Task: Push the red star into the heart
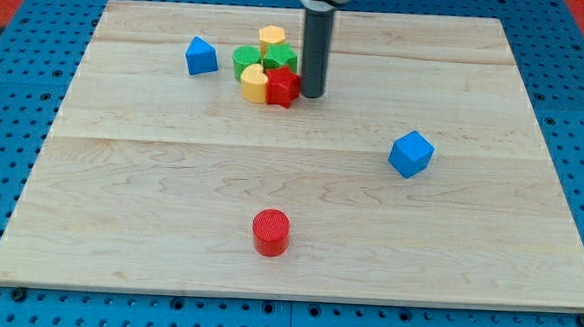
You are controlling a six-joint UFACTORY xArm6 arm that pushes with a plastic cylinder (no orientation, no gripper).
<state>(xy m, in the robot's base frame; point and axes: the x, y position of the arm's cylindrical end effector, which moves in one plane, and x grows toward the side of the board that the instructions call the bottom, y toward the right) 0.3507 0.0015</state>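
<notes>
The red star [282, 86] lies in the upper middle of the wooden board [170, 197], pressed against the yellow heart [253, 83] on its left. My tip [312, 94] stands right at the star's right side, touching it. Just above them sit a green block [247, 59], a second green block [282, 57] and a yellow hexagon block [272, 36], all packed into one cluster with the heart and the star.
A blue triangular block [200, 56] lies left of the cluster. A blue cube [411, 154] sits on the board's right. A red cylinder [270, 231] stands near the view's bottom middle.
</notes>
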